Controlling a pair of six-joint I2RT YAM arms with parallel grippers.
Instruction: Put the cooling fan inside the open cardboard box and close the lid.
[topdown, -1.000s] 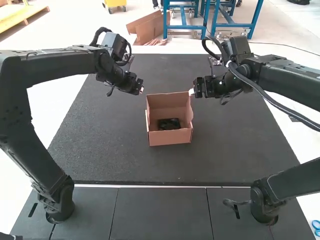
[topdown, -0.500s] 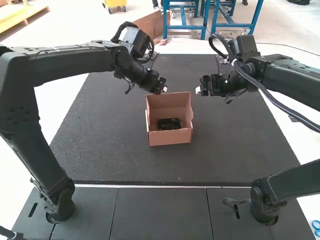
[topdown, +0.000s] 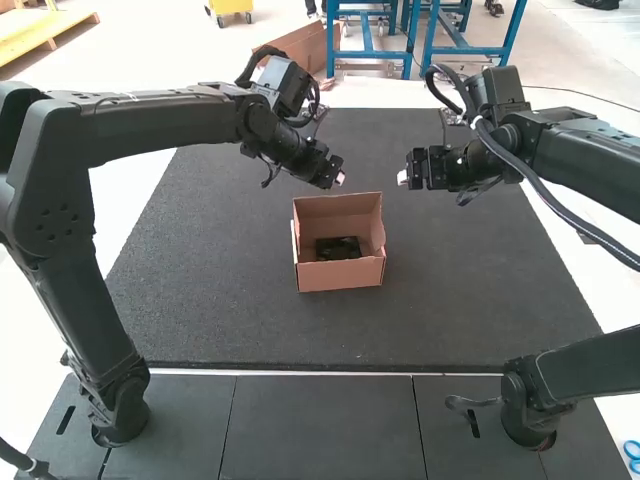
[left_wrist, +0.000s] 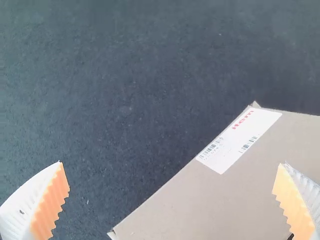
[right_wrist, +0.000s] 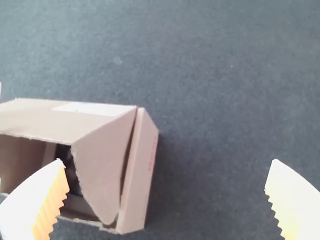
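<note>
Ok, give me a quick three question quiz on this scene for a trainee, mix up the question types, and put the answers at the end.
1. True or false: the cooling fan lies inside the cardboard box.
2. The box's lid is: A) shut flat; B) standing open at the box's far side; C) torn off.
3. Fill in: the left gripper and the right gripper hover near the box's far edge, both with fingers ____.
Key: 1 true; 2 B; 3 open.
</note>
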